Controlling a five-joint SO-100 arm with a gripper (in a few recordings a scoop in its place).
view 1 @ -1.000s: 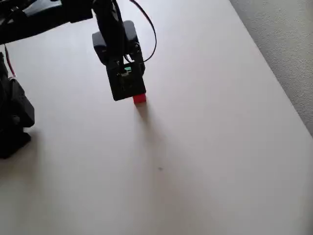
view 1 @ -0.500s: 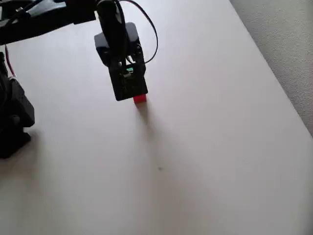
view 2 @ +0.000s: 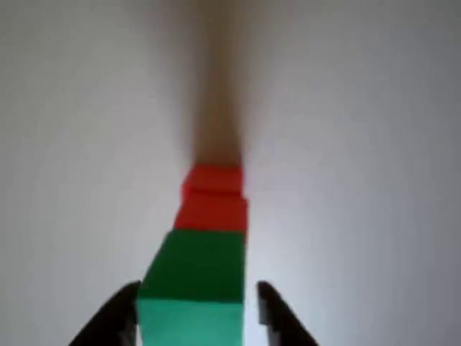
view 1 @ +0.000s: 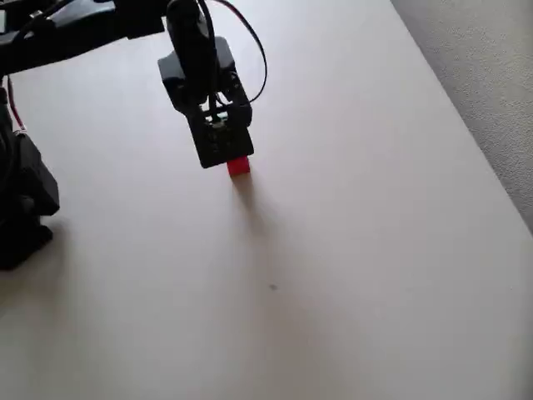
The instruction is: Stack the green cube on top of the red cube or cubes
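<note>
End effector [view 2: 194, 310] shifted slightly; green cube [view 2: 194, 277] btwn fingers, atop 2 red cubes [view 2: 211, 198].

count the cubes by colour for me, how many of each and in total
red cubes: 2, one on the other as the wrist view shows them
green cube: 1, between the fingers of the gripper, on or just over the red ones
total: 3 cubes
</note>
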